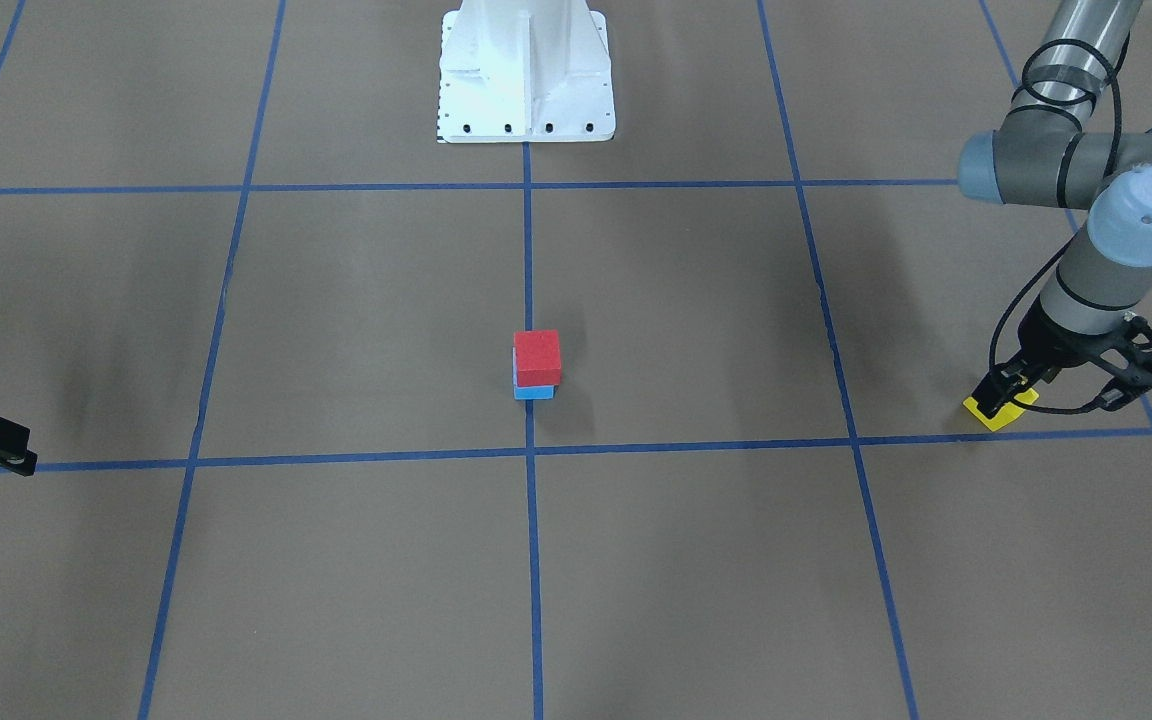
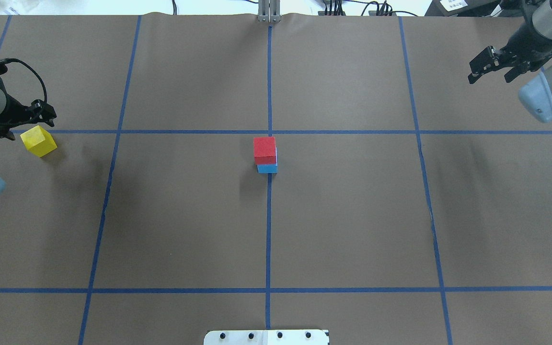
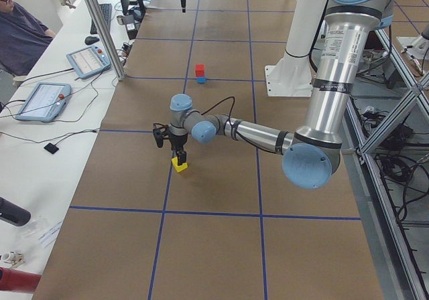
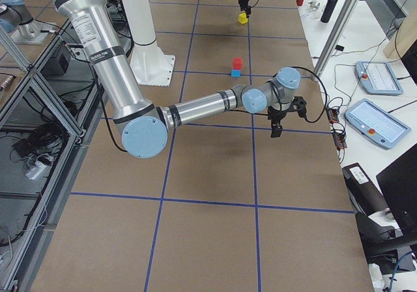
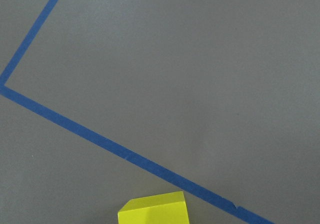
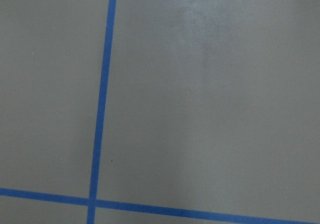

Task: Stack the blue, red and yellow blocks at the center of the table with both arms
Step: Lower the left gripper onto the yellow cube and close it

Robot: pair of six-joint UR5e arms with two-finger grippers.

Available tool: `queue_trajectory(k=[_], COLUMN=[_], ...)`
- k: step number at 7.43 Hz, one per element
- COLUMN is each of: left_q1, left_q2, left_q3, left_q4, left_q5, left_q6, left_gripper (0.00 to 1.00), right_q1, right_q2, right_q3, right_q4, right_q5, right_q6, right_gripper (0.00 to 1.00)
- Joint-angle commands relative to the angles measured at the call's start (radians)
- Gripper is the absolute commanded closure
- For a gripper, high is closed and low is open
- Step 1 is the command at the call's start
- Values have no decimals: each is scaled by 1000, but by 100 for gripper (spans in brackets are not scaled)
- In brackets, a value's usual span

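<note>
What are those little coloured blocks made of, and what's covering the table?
The red block, blue block and yellow block look like painted wood or dense foam: flat matte colour, crisp edges; I can't tell which. The table cover looks like brown paper, matte, with blue tape lines.

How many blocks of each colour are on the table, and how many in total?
Red cube-shaped block: 1
Blue cube-shaped block: 1
Yellow cube-shaped block: 1
Total: 3
</note>
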Motion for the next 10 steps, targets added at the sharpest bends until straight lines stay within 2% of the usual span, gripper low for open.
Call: queue_trajectory(k=[1,4,5,6,8,9,10], left_q1=[5,13,17,23,25,24,20], left_q2=[20,19,19,20,19,16,23], left_q3=[32,52,53,53,57,38,-33], left_q4=[-63,-79,-80,-108,-116,-116,-97], left_q5=[0,2,2,13,22,13,10], left_q6=[-1,-4,-4,-6,-9,-6,0], left_gripper=[0,0,4,28,91,100,100], right_q1=[1,5,7,7,7,7,7], right_q2=[0,0,0,0,0,0,0], right_q3=[0,0,0,0,0,0,0], right_q4=[0,0,0,0,0,0,0], right_q5=[1,1,1,1,1,1,1], right_q6=[-2,-3,-3,-3,-3,-3,-3], right_gripper=[1,1,1,1,1,1,1])
